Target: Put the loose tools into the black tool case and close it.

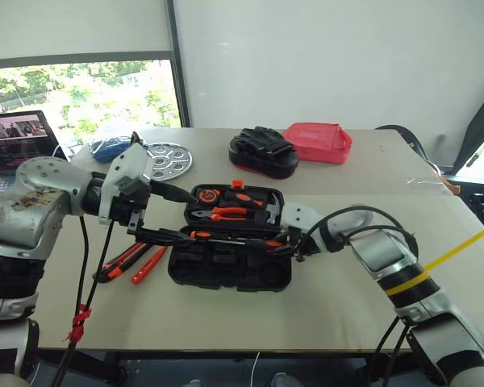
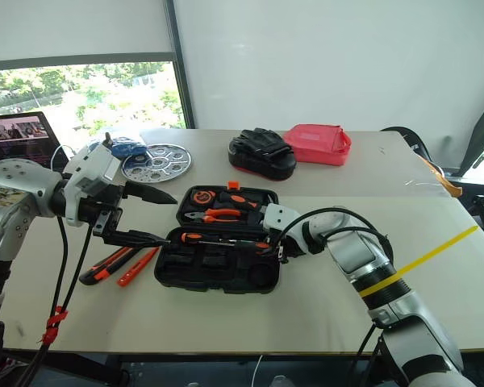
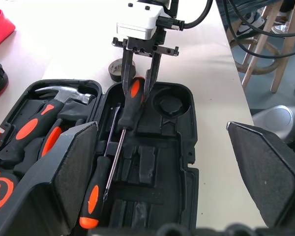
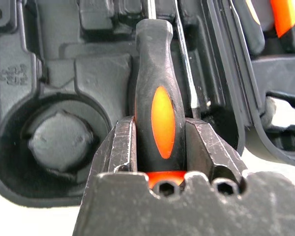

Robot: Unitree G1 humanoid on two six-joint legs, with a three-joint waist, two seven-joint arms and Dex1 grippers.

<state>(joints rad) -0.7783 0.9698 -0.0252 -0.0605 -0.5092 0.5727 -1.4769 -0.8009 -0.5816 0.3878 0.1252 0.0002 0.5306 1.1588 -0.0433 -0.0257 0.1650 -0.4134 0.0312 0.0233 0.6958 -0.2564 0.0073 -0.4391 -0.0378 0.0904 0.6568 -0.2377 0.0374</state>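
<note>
Left eye view: the black tool case [image 1: 230, 270] lies open at frame centre on the table [image 1: 323, 306], its far half holding orange-handled tools. A utility knife [image 1: 119, 261] and a slim orange tool [image 1: 149, 264] lie left of it.

Left wrist view: the left pincer [image 3: 162, 162] gapes wide over the case; the right pincer [image 3: 141, 81] clamps one screwdriver [image 3: 130, 102], a second screwdriver [image 3: 96, 196] lying alongside. A tape roll [image 3: 116, 70] sits outside the case.

Right wrist view: the fingers [image 4: 123, 147] squeeze the screwdriver handle.
</note>
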